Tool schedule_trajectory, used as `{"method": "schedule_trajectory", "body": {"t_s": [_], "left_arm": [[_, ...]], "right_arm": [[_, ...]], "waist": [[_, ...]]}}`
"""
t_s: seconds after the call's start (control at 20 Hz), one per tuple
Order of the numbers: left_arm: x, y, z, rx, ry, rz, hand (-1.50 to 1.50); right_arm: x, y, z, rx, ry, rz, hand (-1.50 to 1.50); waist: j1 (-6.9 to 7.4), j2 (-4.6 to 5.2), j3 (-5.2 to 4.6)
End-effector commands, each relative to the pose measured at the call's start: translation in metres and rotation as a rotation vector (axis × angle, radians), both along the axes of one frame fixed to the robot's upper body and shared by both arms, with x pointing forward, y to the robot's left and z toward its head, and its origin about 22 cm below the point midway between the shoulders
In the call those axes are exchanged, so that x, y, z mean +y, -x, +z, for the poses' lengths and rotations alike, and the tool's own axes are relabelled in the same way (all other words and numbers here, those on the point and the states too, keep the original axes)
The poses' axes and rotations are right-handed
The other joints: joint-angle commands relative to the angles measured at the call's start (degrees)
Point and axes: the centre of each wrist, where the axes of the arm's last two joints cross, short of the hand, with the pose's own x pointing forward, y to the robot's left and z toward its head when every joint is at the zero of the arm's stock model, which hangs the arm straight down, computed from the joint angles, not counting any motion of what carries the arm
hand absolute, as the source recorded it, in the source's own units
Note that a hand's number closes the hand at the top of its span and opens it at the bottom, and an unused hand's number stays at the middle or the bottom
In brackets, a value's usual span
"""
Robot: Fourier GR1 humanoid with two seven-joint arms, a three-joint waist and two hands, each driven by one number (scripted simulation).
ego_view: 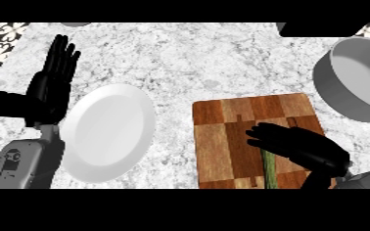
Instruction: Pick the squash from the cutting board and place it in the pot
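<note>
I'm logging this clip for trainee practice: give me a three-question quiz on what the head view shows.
1. True or false: the long green squash lies on the brown wooden cutting board.
2. Which robot hand is over the squash? A) the left robot hand B) the right robot hand
3. Fill in: the round white plate lies to the ____ of the cutting board in the view.

Key:
1. True.
2. B: the right robot hand hovers open over it; the left robot hand rests open at the view's left edge.
3. Left. The grey metal pot stands at the right.
</note>
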Motion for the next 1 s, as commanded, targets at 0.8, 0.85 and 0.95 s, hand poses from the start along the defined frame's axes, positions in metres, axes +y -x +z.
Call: {"method": "schedule_trajectory", "body": {"t_s": [0.8,0.85,0.95], "left_arm": [[0.005,-0.005,0.006,-0.011,-0.012,0.017,0.00],[-0.017,-0.002,0.004,-0.010,-0.016,-0.004,0.00],[-0.012,0.018,0.006,0.001,0.010,-0.001,0.00]], "right_arm": [[0.044,0.033,-0.029,-0.077,-0.086,0.219,1.50],[0.038,0.015,-0.044,-0.077,-0.063,0.228,1.50],[0.055,0.017,-0.036,-0.095,-0.068,0.204,1.50]], "waist": [[-0.50,0.01,0.12],[-0.09,0.08,0.14],[0.10,-0.02,0.13]]}}
